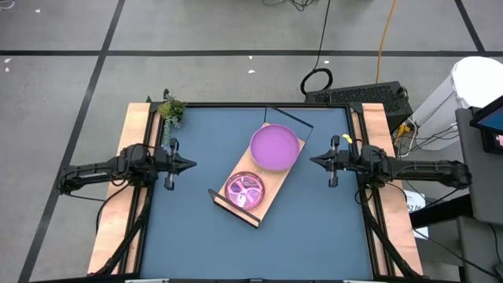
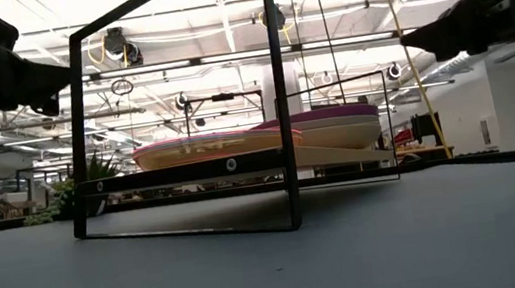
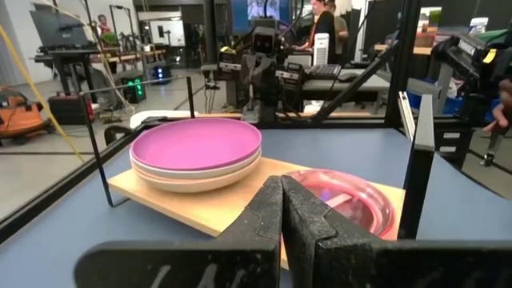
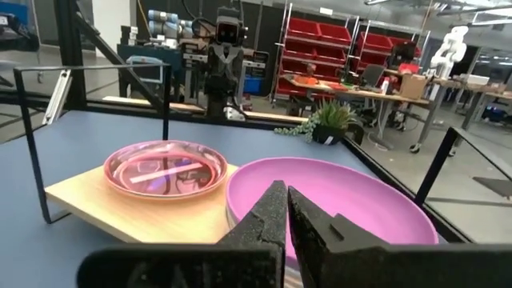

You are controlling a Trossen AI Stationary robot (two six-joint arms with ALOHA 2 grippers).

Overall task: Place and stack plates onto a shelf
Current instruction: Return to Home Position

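Purple plate (image 1: 274, 148): tops big pile on shelf (image 1: 275, 179).
Pink plate (image 1: 245, 190): tops small pile beside it.
Left pincer (image 1: 191, 165): closed, empty, worktop's (image 1: 196, 236) left.
Right pincer (image 1: 314, 161): closed, empty, right.
Job: looks done.

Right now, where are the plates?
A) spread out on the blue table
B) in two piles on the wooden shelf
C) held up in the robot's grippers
B: the purple plate tops one pile and the see-through pink plate tops the other, both on the wooden shelf, while the left gripper and the right gripper hang shut at the sides, holding nothing.
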